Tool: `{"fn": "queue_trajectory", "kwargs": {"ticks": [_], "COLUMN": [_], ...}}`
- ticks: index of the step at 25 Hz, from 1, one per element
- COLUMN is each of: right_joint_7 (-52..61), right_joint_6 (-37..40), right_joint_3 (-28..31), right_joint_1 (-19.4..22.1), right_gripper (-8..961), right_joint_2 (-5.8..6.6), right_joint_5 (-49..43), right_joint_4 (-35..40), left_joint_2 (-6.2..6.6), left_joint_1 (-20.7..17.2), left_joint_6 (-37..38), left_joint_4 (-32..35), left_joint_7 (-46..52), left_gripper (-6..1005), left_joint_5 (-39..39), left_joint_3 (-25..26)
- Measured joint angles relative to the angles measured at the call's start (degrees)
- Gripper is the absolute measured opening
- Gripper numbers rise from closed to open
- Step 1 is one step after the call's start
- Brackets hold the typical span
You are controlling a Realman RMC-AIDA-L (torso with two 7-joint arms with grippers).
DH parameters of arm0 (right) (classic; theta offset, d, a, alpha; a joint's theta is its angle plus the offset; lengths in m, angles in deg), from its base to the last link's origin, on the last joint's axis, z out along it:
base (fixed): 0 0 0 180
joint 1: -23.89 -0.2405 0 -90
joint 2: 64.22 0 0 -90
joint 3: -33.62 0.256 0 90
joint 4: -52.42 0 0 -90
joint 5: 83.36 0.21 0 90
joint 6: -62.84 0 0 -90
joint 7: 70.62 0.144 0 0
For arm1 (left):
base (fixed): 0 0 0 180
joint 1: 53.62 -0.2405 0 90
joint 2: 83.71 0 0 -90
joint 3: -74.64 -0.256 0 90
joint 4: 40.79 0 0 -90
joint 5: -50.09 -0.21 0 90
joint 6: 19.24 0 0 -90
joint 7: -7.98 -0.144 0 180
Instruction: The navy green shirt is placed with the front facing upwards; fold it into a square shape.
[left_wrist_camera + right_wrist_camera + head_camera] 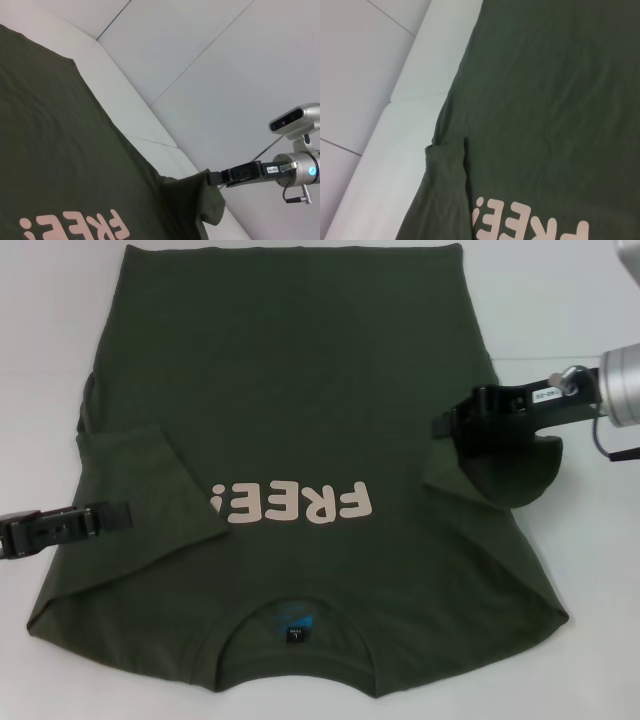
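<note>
Lying on a white table, navy green shirt, sleeve in right gripper's closed jaws; left jaws unclear.

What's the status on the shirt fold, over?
Right gripper shut on lifted sleeve. Left gripper raised over folded sleeve. Navy green shirt flat, front up. Nothing obstructing.

White table top, pale grey floor with thin seam lines, even light

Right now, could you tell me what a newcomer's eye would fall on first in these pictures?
The navy green shirt fills the white table, pale FREE! lettering facing up. The right gripper lifts the shirt's sleeve at the robot's right. The left gripper hovers above the other sleeve, already folded inward.
</note>
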Motion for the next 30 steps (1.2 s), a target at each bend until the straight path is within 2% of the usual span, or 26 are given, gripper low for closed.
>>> {"fn": "queue_trajectory", "kwargs": {"ticks": [7,18,23,30], "right_joint_7": [0.26,-0.25,0.01,-0.01], "right_joint_6": [-3.89,-5.92,-6.51,-6.36], "right_joint_3": [-3.86,-3.72,-3.51,-3.31], "right_joint_1": [-0.22,0.25,0.31,0.65], "right_gripper": [13,31,114,359], "right_joint_2": [-0.95,-1.59,-1.65,-1.28], "right_joint_5": [0.00,1.56,1.69,2.45], "right_joint_4": [-1.21,-1.40,-1.47,-1.47], "left_joint_2": [-0.19,-0.20,-0.18,-0.18], "left_joint_1": [0.05,0.62,0.64,0.92], "left_joint_6": [-0.09,-0.91,-1.84,-2.31], "left_joint_4": [-0.20,-1.52,-1.51,-1.50], "left_joint_7": [-0.02,-0.36,-0.09,-0.06], "left_gripper": [846,846,846,846], "left_joint_5": [-0.15,-0.35,-0.11,-0.05], "left_joint_3": [-0.24,-0.35,-0.35,-0.34]}}
